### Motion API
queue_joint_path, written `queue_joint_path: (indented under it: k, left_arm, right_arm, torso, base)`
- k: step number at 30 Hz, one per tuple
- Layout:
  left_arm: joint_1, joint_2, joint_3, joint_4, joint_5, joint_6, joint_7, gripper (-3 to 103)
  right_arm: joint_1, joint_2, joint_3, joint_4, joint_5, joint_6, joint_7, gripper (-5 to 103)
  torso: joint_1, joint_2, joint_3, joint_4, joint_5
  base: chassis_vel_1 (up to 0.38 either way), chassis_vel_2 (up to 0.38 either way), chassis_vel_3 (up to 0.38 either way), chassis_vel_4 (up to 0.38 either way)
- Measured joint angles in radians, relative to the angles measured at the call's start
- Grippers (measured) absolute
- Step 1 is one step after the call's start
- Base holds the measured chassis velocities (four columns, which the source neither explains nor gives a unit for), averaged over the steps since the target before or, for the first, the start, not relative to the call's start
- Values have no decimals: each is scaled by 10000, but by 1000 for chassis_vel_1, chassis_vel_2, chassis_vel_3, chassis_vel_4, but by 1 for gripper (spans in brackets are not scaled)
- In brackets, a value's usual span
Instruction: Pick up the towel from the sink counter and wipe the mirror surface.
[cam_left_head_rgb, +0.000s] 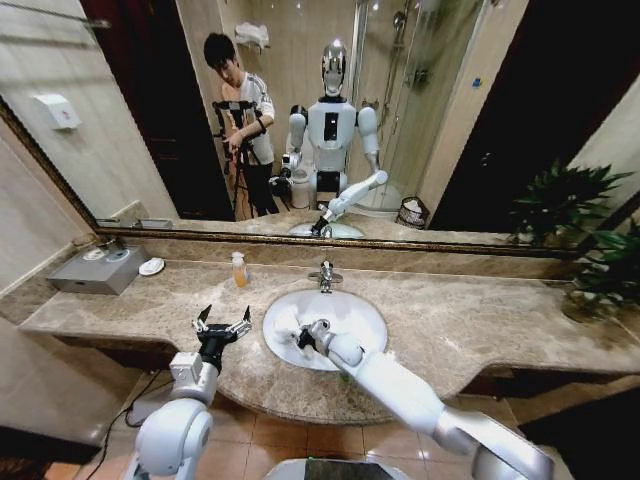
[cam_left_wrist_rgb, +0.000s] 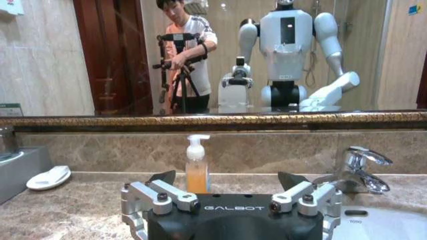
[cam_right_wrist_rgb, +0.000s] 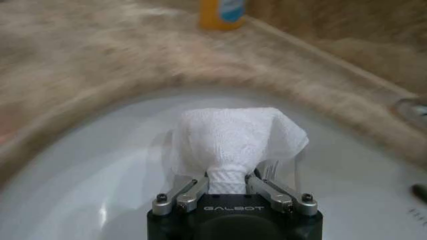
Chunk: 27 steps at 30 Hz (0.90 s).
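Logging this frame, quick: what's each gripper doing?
Left gripper: open, empty, above the counter.
Right gripper: shut on the towel, over the basin.

The word "GALBOT" stands in pale letters on the black body of the left gripper (cam_left_wrist_rgb: 230, 189), just below its spread fingers, and the same "GALBOT" mark stands on the black body of the right gripper (cam_right_wrist_rgb: 227, 181), below the fingers clamped on the white towel (cam_right_wrist_rgb: 235, 142). Small dark lettering on the white basin (cam_left_wrist_rgb: 383, 222) rim near the chrome faucet (cam_left_wrist_rgb: 357, 169) appears to read "TOTO".
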<state>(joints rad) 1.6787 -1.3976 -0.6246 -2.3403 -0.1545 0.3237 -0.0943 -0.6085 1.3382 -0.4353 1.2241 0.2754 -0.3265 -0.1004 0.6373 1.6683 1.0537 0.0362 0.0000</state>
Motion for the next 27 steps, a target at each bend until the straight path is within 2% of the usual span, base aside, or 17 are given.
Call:
queue_joint_path:
  k: [5,10,13,18,21,23,25,27]
  left_arm:
    - [0,0,0,0,0,0,0,100]
    - [0,0,0,0,0,0,0,100]
    - [0,0,0,0,0,0,0,100]
    - [-1,0,0,0,0,0,0,100]
    - [0,0,1,0,0,0,0,100]
    - [0,0,0,0,0,0,0,100]
    - [0,0,1,1,0,0,0,100]
    - [-1,1,0,0,0,0,0,100]
  right_arm:
    - [136,167,257,-299,-4,91,191,13]
    - [-82,-263,-6,138,26,49,20,13]
    - [-622,-923,-593,1014,136,-168,-235,13]
    - [-684,-1086,-692,1235,121,-238,-441,13]
    - [-525,-784,-583,913,121,-171,-310,13]
    - [-297,-335,-379,403,108,23,-94,13]
    - [-252,-251,-333,290,101,67,-55,13]
    - [29,186,-40,-421,-26,383,226,13]
  torso:
    - [2,0,0,0,-1]
    - [2,0,-1,-4,0]
    - [0,0,-1,-6,1]
    - [-1,1,-1,-7,-1]
    - [-1,0,-1,-4,-1]
    - [0,0,0,0,-1]
    - [0,0,0,1,0]
    - [0,0,0,1,1]
  base:
    - [0,0,0,0]
    - [0,0,0,0]
    - [0,0,0,0]
    - [0,0,0,0]
    - [0,0,0,0]
    - [0,0,0,0]
    - [0,0,0,0]
    - [0,0,0,0]
